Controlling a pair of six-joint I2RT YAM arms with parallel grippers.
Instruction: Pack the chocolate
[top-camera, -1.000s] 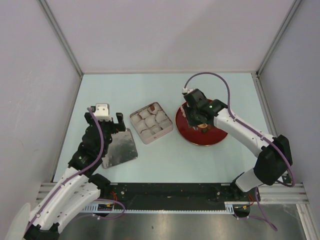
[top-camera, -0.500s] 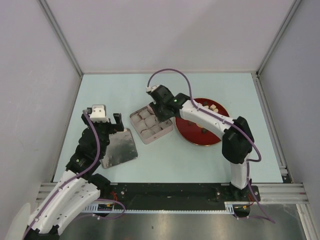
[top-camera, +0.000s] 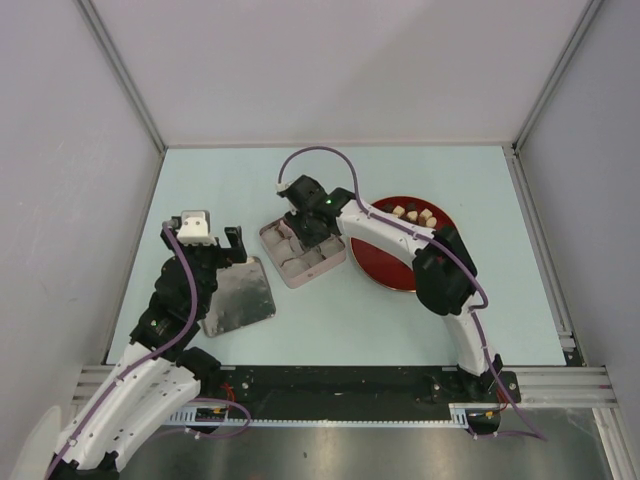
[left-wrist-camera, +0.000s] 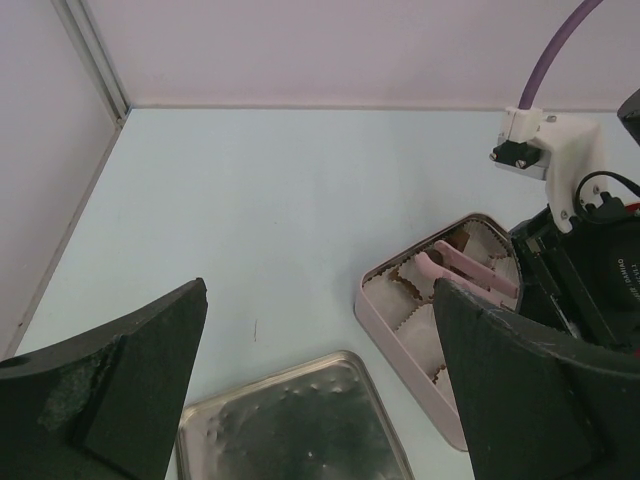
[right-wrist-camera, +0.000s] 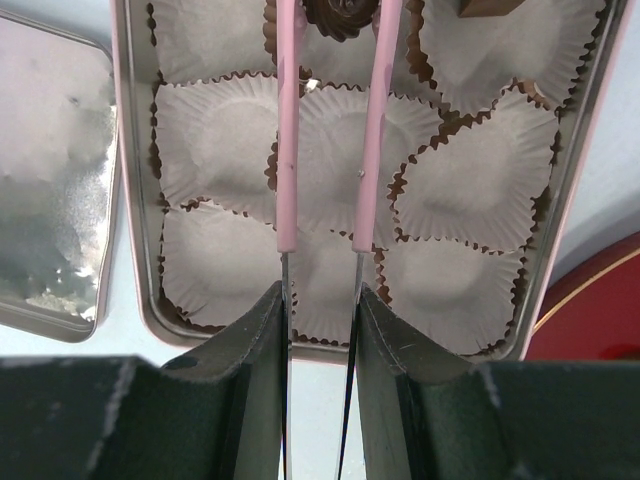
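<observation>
My right gripper (right-wrist-camera: 320, 300) is shut on pink tongs (right-wrist-camera: 289, 150). The tongs' tips pinch a dark brown chocolate (right-wrist-camera: 340, 15) over a far cup of the square tin (right-wrist-camera: 135, 250), which is lined with white paper cups. A brown piece (right-wrist-camera: 488, 8) lies in a far corner cup. From above, the right gripper (top-camera: 305, 212) hovers over the tin (top-camera: 330, 262). More chocolate chunks (top-camera: 412, 214) lie on the red plate (top-camera: 385, 268). My left gripper (left-wrist-camera: 320, 390) is open and empty, above the tin's lid (left-wrist-camera: 290, 430).
The metal lid (top-camera: 238, 297) lies flat to the left of the tin, under my left gripper (top-camera: 208, 245). The right arm reaches across the plate. Grey walls enclose the table on three sides.
My right arm has swung left from the red plate to the tin, carrying the tongs. The left arm has hardly moved.
</observation>
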